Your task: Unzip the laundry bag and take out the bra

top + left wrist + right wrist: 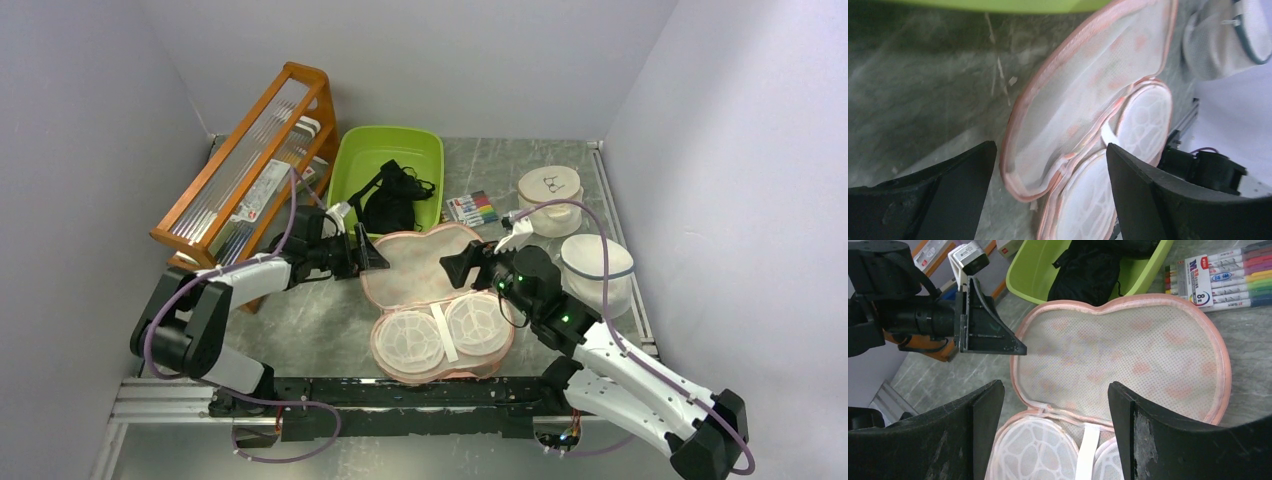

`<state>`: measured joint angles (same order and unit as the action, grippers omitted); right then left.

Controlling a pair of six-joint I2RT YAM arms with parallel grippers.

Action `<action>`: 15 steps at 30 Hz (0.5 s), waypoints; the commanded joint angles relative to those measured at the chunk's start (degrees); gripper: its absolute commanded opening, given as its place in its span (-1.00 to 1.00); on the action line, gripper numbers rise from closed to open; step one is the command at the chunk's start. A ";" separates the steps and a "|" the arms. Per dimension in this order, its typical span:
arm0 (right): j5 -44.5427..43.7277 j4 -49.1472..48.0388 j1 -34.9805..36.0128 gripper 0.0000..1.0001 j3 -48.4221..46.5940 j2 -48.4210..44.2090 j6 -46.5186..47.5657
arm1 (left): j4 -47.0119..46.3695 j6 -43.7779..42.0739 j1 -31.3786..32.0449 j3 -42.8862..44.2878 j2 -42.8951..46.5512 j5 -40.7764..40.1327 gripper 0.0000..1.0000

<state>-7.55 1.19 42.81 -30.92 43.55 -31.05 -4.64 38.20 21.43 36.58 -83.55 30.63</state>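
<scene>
Laundry bag (1088, 85) open, mesh cups (1148, 120) showing — left hand (1050, 147) spread wide

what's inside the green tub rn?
A black bra lies heaped in the green tub, with thin straps showing. The tub floor under the heap is covered, so anything beneath it cannot be seen. The laundry bag in front of the tub lies open.
</scene>
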 commanded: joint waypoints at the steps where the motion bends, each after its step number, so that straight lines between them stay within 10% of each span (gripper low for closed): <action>1: -0.77 0.32 -0.34 0.54 0.81 -0.43 0.04 | -14.37 3.96 -1.47 0.73 -3.27 8.85 0.79; 15: -0.63 0.25 -0.33 0.54 0.43 0.36 0.46 | -16.61 0.49 -1.48 8.66 -11.50 10.90 0.09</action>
<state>-7.70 1.39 42.81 -30.61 44.29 -31.00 -20.84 42.28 20.38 41.32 -94.74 39.88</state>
